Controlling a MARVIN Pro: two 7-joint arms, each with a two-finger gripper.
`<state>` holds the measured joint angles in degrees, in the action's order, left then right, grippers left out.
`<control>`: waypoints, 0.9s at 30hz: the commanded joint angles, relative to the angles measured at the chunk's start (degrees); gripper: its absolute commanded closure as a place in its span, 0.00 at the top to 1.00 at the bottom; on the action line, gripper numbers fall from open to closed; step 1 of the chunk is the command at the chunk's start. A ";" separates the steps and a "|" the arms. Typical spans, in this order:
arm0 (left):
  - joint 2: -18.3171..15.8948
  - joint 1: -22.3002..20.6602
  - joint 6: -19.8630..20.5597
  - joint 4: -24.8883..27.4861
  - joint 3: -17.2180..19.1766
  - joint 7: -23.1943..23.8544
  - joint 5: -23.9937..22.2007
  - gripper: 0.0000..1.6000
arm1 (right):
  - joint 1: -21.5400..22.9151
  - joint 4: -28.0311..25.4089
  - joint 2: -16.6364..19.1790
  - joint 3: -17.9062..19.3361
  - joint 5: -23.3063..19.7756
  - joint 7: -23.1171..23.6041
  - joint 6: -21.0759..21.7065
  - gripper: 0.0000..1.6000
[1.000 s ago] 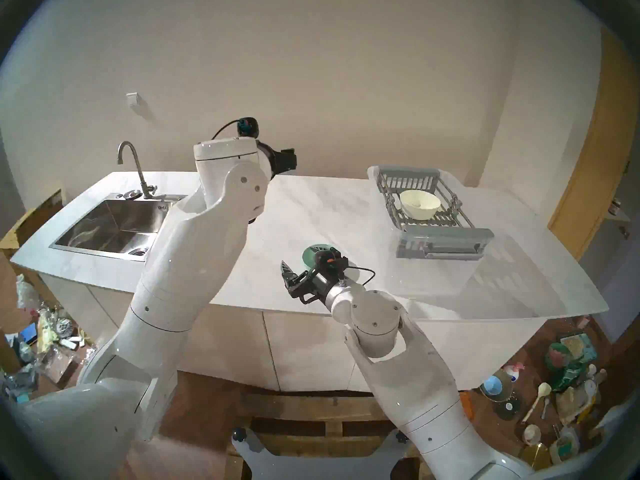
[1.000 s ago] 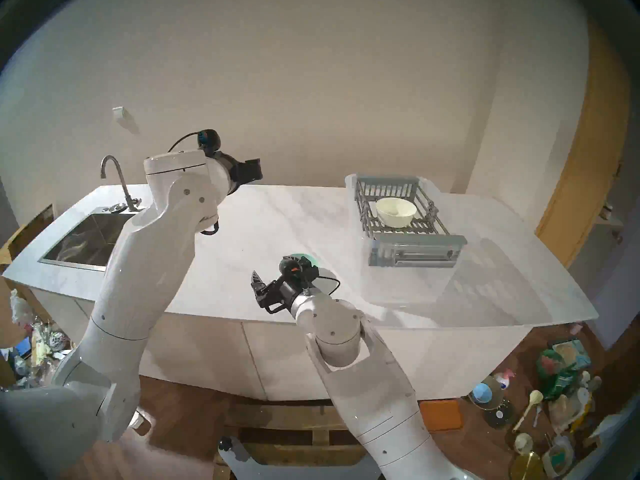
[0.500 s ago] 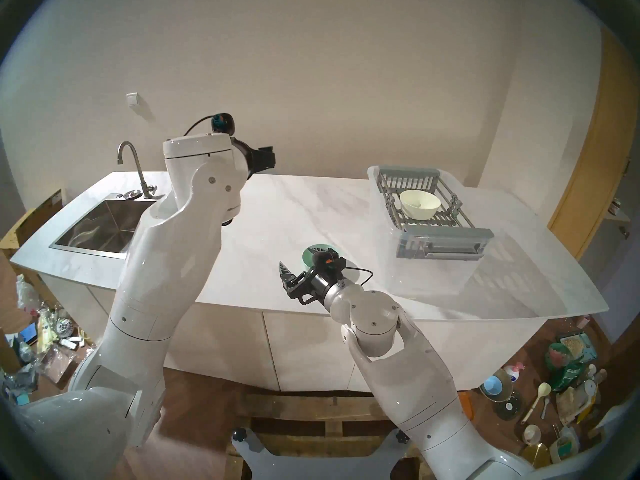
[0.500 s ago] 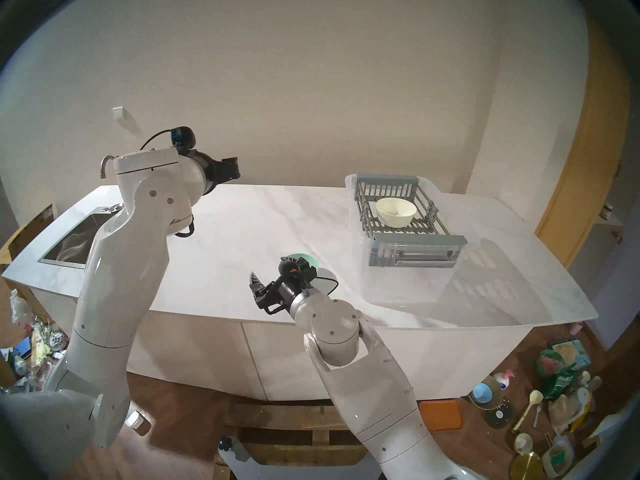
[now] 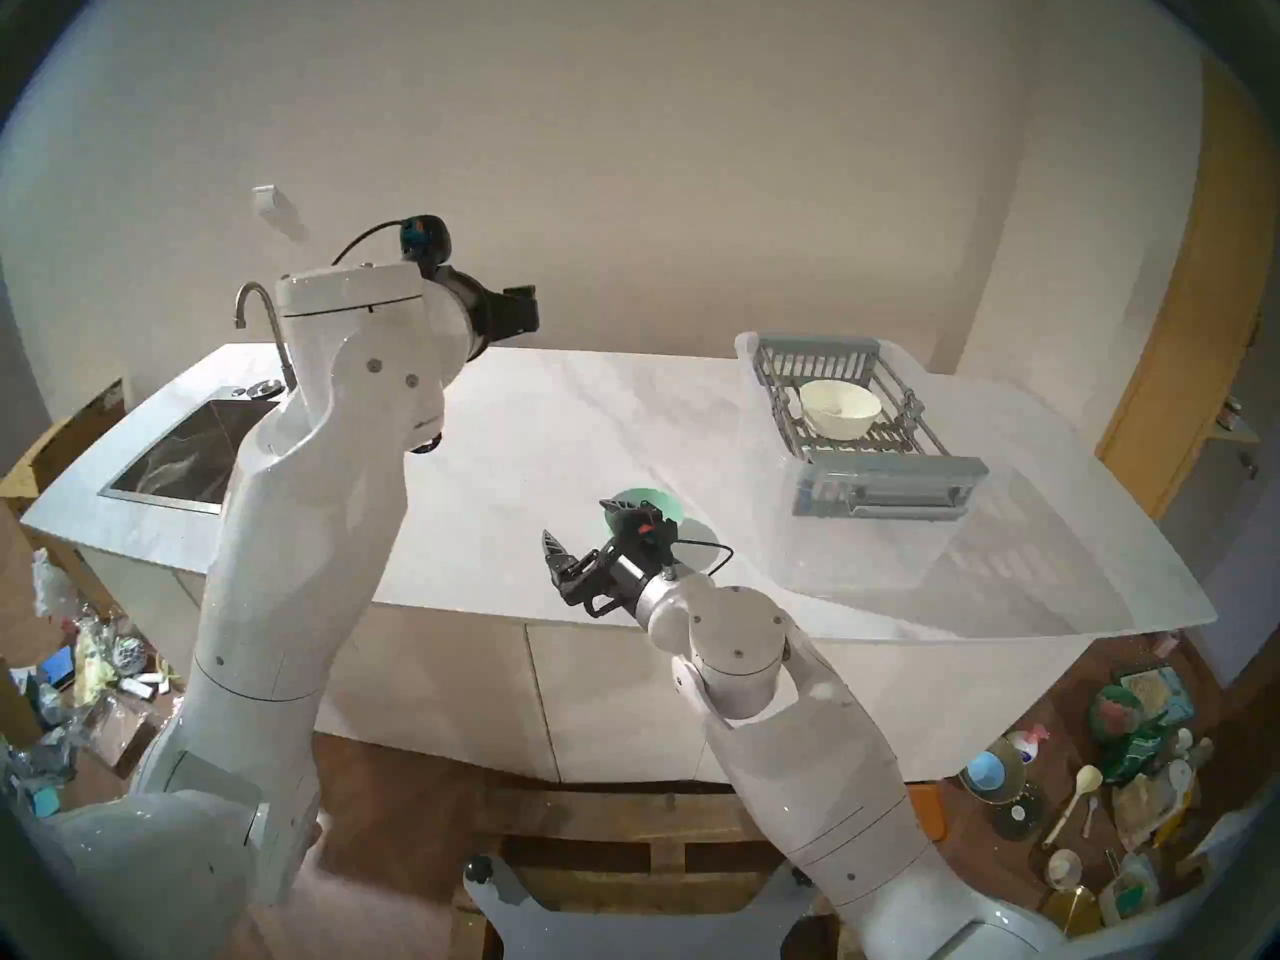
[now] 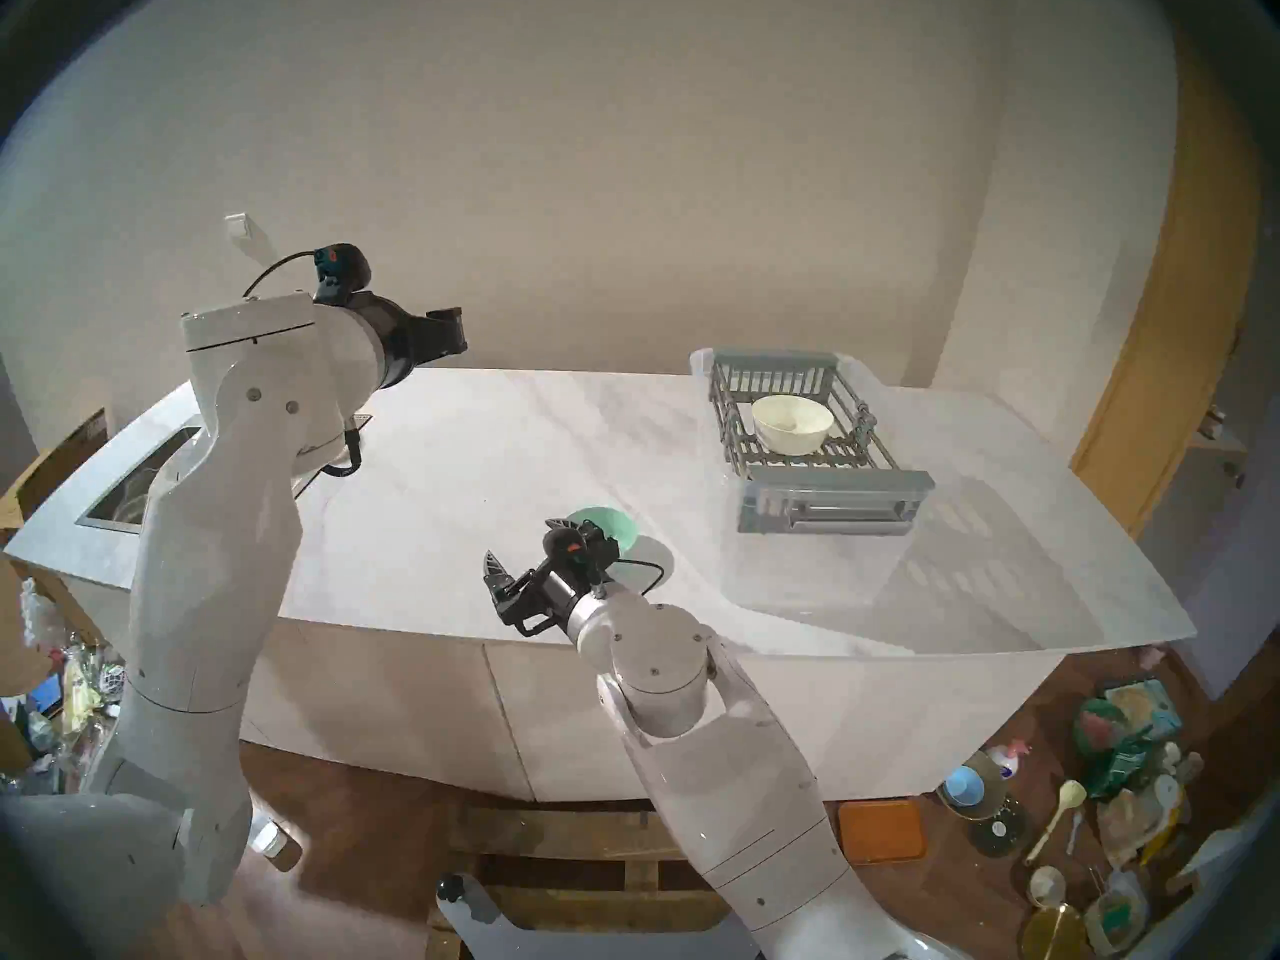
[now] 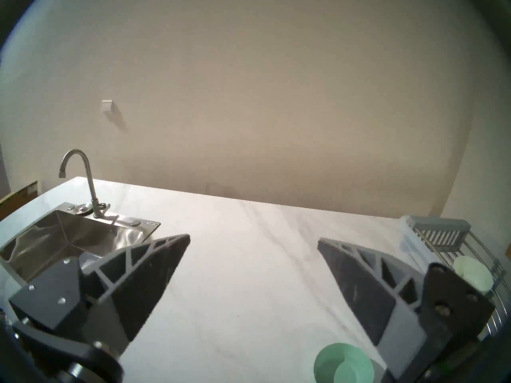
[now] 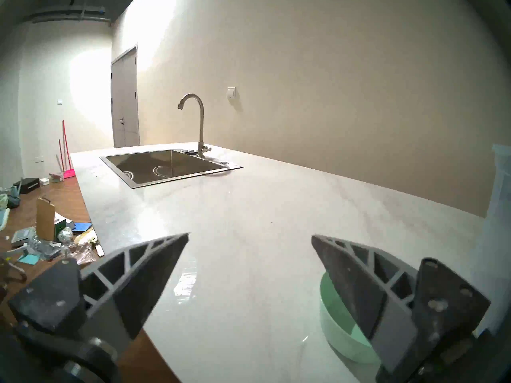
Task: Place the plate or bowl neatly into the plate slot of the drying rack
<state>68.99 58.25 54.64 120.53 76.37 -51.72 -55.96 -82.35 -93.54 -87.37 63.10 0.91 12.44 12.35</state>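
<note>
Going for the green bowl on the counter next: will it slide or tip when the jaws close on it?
The green bowl looks like thin, light plastic, so probably rigid. On the glossy counter it may skate if nudged. It sits low and upright, so tipping seems unlikely.

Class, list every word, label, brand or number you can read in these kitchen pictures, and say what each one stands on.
No text here can be read.
Small label on the sink rim: print too small and blurred to read.
Cardboard box beside the counter: a dark printed patch, illegible.
Packets on the floor: print too blurred to read.
Bowls, rack and wall switch: no writing visible.
</note>
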 commanded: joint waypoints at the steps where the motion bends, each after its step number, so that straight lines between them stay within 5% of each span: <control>1: 0.19 0.24 0.36 3.32 1.88 -4.98 0.96 1.00 | 0.14 -1.77 -0.65 -0.05 -0.28 -0.19 -1.44 1.00; 20: -0.05 0.20 0.36 3.35 1.24 -5.74 1.54 1.00 | -0.50 -2.33 -1.20 0.28 -0.44 -1.62 -0.57 1.00; 27: 0.03 0.34 0.36 3.33 1.41 -4.89 2.13 1.00 | 4.17 2.24 -1.95 -1.37 1.74 -2.39 -2.63 1.00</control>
<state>68.93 59.53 54.77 122.51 77.38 -51.59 -54.48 -81.18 -92.43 -87.88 62.27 1.63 10.57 11.81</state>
